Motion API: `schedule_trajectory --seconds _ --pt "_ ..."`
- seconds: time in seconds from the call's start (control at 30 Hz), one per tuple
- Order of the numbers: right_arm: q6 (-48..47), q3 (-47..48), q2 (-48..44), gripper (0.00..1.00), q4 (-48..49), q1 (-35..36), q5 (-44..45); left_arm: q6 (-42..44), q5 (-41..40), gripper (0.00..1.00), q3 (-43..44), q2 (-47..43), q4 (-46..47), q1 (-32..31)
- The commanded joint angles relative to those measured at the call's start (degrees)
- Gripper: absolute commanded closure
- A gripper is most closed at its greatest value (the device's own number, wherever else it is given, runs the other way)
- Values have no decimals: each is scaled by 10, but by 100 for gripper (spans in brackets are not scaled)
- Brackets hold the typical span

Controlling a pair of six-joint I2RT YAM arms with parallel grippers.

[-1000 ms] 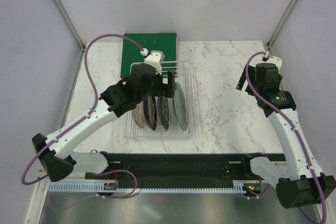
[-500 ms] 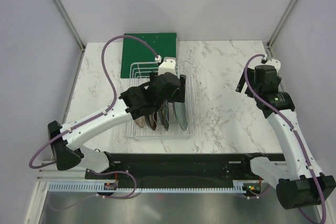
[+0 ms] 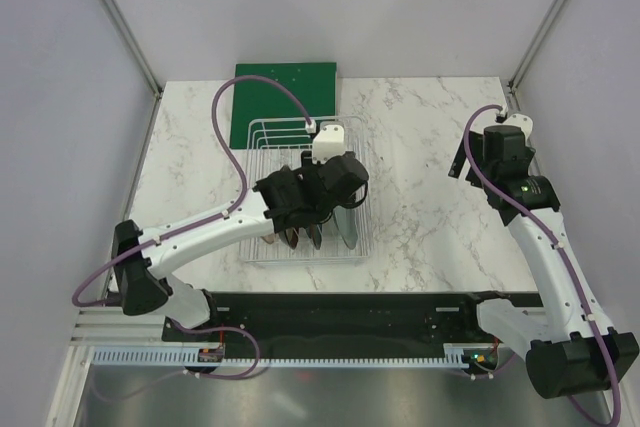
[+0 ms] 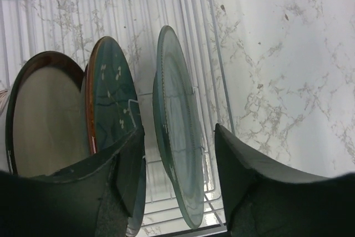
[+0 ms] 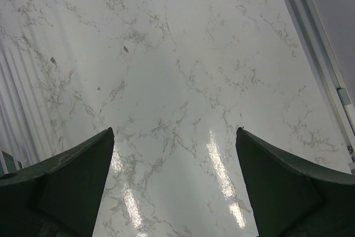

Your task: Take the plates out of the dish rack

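The white wire dish rack (image 3: 262,135) stands left of the table's middle, with plates upright on edge in its near half. In the left wrist view I see the pale grey-green plate (image 4: 177,131), the dark teal plate (image 4: 111,101) and the maroon-rimmed tan plate (image 4: 44,120). My left gripper (image 3: 338,195) hangs over the rack's right side. It (image 4: 179,127) is open and straddles the pale plate's rim, with a gap on each side. My right gripper (image 5: 175,130) is open over bare marble at the right (image 3: 460,159).
A flat green board (image 3: 285,85) lies behind the rack at the table's far edge. Rack wires (image 4: 213,54) run just right of the pale plate. Marble table (image 3: 420,207) lies between rack and right arm. Metal frame posts stand at the far corners.
My left arm has swung right and nearer across the rack, onto the rightmost plate. Its jaws have narrowed around that plate's rim. The right arm has not moved.
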Motion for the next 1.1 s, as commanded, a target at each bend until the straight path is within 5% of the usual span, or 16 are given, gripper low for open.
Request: schedule_trajectory --seconds 0.0,0.4,0.47,1.07 --pt "-3 4 -6 2 10 2 0 -66 -51 44 24 38 -21 -3" --pt "-9 15 -12 2 11 1 -22 -149 -92 74 48 113 -71 -4" --pt "-9 17 -8 2 10 2 -26 -153 -92 98 52 120 -74 -4" --pt "-7 4 10 2 23 1 -41 -39 -147 98 174 126 -85 -25"
